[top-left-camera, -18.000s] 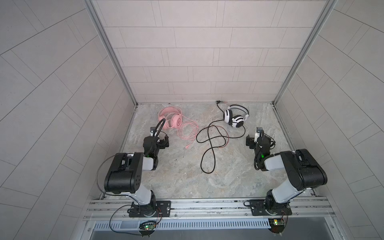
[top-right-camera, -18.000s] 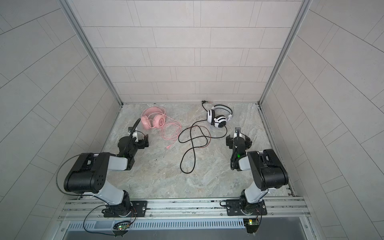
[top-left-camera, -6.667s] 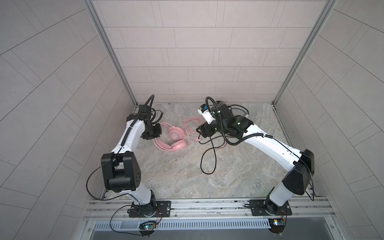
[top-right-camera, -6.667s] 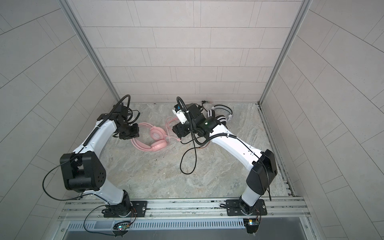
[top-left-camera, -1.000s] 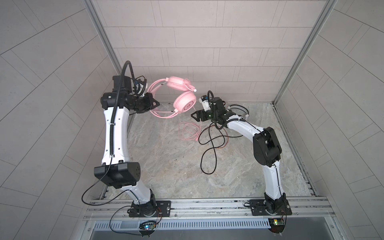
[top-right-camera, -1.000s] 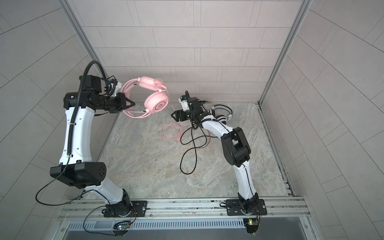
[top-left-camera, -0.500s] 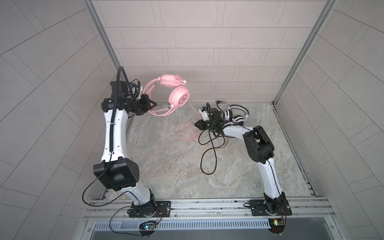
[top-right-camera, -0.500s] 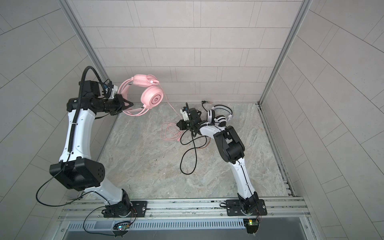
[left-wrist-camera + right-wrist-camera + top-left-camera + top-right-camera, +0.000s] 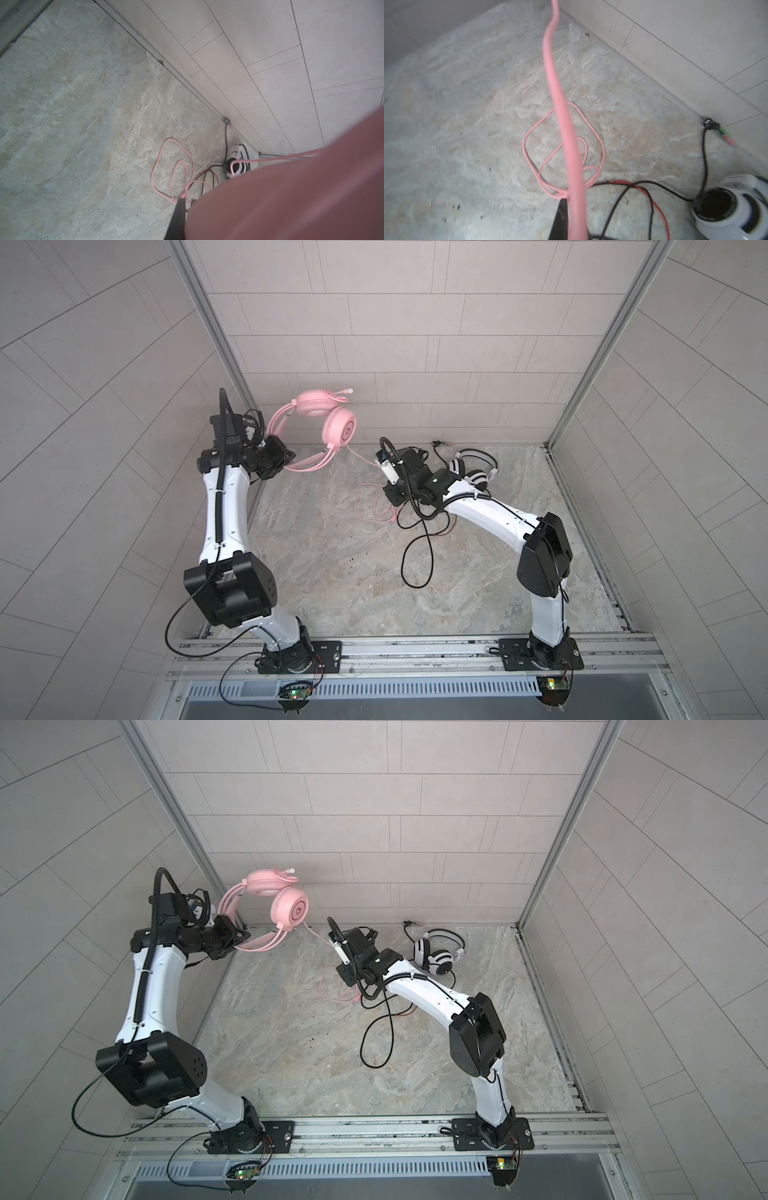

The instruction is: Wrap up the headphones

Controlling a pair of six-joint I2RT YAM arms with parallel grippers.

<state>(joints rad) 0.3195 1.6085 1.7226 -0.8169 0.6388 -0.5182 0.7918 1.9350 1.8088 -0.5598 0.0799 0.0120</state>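
**Materials / shape.** Desk (image 9: pixel 324 572): flat slab, matte, beige-grey marbled stone pattern w/ a few dark specks.
- Pink headset (image 9: pixel 337 432): smooth glossy plastic, round ear cups, arched double band, short mic boom w/ white tip. It hangs in the air over the desk's back-left corner.
- Left jaws: clamped together on its headband.
- Pink cable (image 9: pixel 360 455): thin, round. It runs taut from the lower cup down to the right jaws, which are closed tight on it. The rest lies in loose loops on the desk below the R wrist.
- Striped headset (image 9: pixel 473 472): white shells w/ black bands and dark cushions. It lies on the desk near the back wall (image 9: pixel 395 344), R of centre.
- Black cable (image 9: pixel 415 556): long and limp. It crosses the pink loops, and one loop trails toward the front. Its plug (image 9: pixel 410 924) lies at the foot of the back wall.
- Thin red wire (image 9: pixel 654 204): lies among the black strands.

**Edges / room.** Tiled panels close in on three sides, and the front rail (image 9: pixel 415 649) bounds the fourth. Left arm (image 9: pixel 224 506) stands near the L wall. Open room is the middle and front of the desk, crossed only by the one black loop.

**Hidden / unclear.**
- L wrist view: a blurred pink mass fills the frame's lower part and covers the grip point.
- R wrist view: the cable is out of focus up close. One dark finger (image 9: pixel 560 218) shows; its mate sits behind the cable.
- Top views: the R jaw tips sit under the wrist. Right arm (image 9: pixel 490 514) covers part of the striped headset in a top view.
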